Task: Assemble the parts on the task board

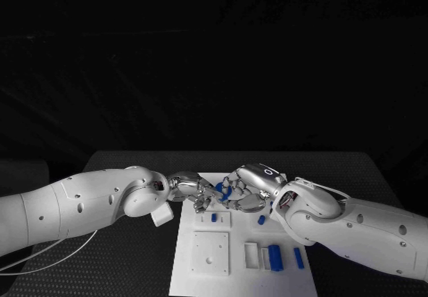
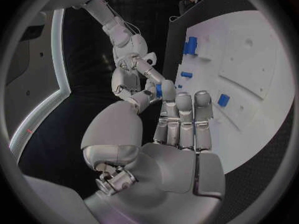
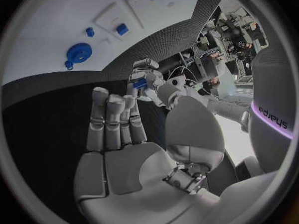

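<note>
My two hands meet fingertip to fingertip just above the far end of the white task board. Between them is a small blue part. My left hand is still closing on it. My right hand grips the same blue part from the other side. The blue part hangs above the far end of the board. Other blue parts lie on the board.
White blocks stand beside blue pieces at the board's near right. A square recessed plate sits near left. A round blue part lies on the board. Black table surrounds the board.
</note>
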`<control>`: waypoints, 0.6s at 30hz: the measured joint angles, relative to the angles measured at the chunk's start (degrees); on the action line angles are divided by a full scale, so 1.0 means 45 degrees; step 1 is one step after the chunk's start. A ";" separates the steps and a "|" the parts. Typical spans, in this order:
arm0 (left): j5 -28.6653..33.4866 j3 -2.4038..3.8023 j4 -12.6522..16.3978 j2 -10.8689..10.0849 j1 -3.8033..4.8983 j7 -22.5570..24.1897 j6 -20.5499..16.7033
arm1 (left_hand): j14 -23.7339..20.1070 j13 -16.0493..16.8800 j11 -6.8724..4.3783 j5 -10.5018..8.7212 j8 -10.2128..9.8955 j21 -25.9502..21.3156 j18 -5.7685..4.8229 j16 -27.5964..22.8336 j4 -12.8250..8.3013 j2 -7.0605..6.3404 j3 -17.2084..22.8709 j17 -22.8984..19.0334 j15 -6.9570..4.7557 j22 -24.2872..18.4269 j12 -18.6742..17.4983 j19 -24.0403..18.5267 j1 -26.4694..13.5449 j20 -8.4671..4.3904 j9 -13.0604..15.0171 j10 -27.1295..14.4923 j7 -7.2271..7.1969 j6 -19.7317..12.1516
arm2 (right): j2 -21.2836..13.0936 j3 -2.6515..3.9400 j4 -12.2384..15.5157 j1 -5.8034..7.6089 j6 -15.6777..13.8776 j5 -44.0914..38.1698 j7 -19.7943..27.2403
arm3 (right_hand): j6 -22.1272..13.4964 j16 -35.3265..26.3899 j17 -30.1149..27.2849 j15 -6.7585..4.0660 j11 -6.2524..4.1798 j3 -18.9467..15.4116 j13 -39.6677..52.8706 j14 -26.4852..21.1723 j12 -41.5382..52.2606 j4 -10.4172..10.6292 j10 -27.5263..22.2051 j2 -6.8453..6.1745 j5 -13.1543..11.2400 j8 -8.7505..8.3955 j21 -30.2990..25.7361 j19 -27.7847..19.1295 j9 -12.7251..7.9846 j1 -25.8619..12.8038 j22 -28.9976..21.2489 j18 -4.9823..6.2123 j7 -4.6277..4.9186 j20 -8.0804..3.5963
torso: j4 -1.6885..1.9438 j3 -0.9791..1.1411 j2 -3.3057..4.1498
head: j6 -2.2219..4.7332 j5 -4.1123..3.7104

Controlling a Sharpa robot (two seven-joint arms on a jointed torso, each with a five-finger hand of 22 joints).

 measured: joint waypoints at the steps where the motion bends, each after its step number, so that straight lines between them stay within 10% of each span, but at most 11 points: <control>1: 0.0000 0.0000 0.0000 0.0001 0.0000 0.0000 0.0000 | 0.0000 0.0000 0.0000 0.0000 -0.0001 0.0000 0.0000 0.0000 -0.0034 0.0019 0.0012 0.0000 0.0001 0.0000 0.0000 0.0000 0.0019 0.0000 -0.0003 0.0000 0.0009 0.0009 | 0.0000 0.0000 0.0000 0.0000 0.0001 -0.0002 -0.0002 | 0.0013 0.0000 0.0000 0.0001 0.0000 0.0000 -0.0002 0.0000 0.0000 0.0000 0.0000 0.0000 0.0000 0.0000 0.0000 0.0000 0.0002 0.0000 0.0000 0.0000 0.0013 0.0000 | -0.0002 0.0000 0.0001 | 0.0000 0.0000; 18: -0.0002 -0.0002 -0.0026 0.0034 0.0000 0.0027 -0.0082 | 0.0118 0.0001 -0.0068 -0.0052 0.0035 0.0000 -0.0001 0.0101 -0.0137 0.0438 0.0064 0.0002 -0.0029 -0.0004 0.0000 0.0000 0.0168 0.0000 -0.0021 0.0071 -0.0059 0.0214 | -0.0003 -0.0001 0.0015 -0.0001 0.0042 -0.0017 -0.0077 | 0.0039 0.0000 0.0001 0.0022 0.0001 0.0001 -0.0001 0.0018 0.0000 0.0072 0.0001 0.0005 -0.0001 -0.0008 0.0000 -0.0001 0.0012 -0.0102 -0.0002 -0.0001 0.0034 0.0000 | -0.0002 0.0000 0.0001 | -0.0001 -0.0023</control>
